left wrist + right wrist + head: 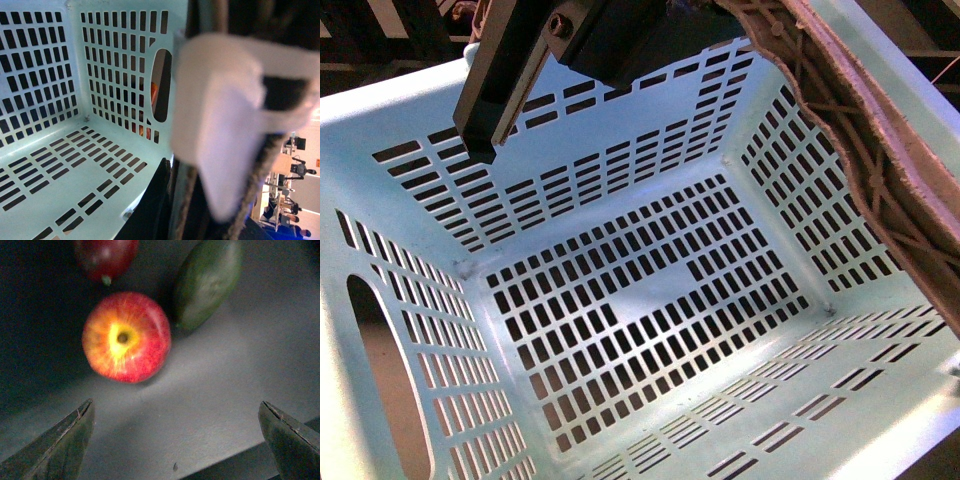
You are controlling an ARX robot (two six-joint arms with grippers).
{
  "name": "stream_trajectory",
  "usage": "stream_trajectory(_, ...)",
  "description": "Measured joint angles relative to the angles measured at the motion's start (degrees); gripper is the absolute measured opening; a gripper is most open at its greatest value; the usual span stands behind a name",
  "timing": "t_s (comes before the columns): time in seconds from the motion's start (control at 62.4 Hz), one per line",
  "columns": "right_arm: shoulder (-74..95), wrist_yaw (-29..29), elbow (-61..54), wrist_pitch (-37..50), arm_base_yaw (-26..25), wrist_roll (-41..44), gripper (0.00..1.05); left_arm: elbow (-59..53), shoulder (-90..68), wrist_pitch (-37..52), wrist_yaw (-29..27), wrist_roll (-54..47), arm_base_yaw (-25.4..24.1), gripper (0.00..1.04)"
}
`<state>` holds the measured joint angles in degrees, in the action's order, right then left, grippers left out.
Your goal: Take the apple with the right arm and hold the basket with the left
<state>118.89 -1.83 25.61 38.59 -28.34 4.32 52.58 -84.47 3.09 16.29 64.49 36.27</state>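
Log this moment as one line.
right gripper: open, short of round red-yellow glossy apple, untouched | left gripper finger: ribbed grey-brown, along rim of pale aqua slotted plastic basket, grip unclear | basket: no fruit visible inside

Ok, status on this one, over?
Right gripper open, apple ahead, ungrasped. Left gripper shut on basket, nothing inside. Green fruit and dark red fruit close beside apple.

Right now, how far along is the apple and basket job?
Done: the left tool's finger lies along the rim of the basket, though its grip isn't clear. In hand: the right tool hangs open short of the apple, not touching. Left: close on the apple and lift it.
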Motion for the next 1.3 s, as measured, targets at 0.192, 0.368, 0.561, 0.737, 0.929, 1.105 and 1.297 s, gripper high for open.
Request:
stream_trajectory(0.192,6.47,-1.20,6.27,-2.40,4.55,-2.58,0.96,0.00,0.00,0.00,0.20,0.04,0.00,0.08)
stream_trajectory(0.368,11.21,-2.64,12.48,-4.66,7.21,-6.14,0.96,0.00,0.00,0.00,0.11,0.02,0.00,0.08)
stream_trajectory(0.561,14.40,-4.52,15.41,-5.55,7.28,-7.45,0.96,0.00,0.00,0.00,0.13,0.02,0.00,0.08)
stream_trajectory(0.737,15.98,-4.83,16.87,-5.97,7.21,-8.15,0.96,0.00,0.00,0.00,0.15,0.02,0.00,0.08)
stream_trajectory(0.929,17.59,-5.11,17.33,-6.03,6.93,-8.20,0.83,0.00,0.00,0.00,0.15,0.02,0.00,0.08)
stream_trajectory(1.105,17.46,-4.79,16.79,-5.31,6.19,-7.52,0.69,0.00,0.00,0.00,0.11,0.02,0.00,0.08)
stream_trajectory(1.297,14.12,-3.06,13.27,-4.13,4.96,-5.75,0.66,0.00,0.00,0.00,0.11,0.02,0.00,0.08)
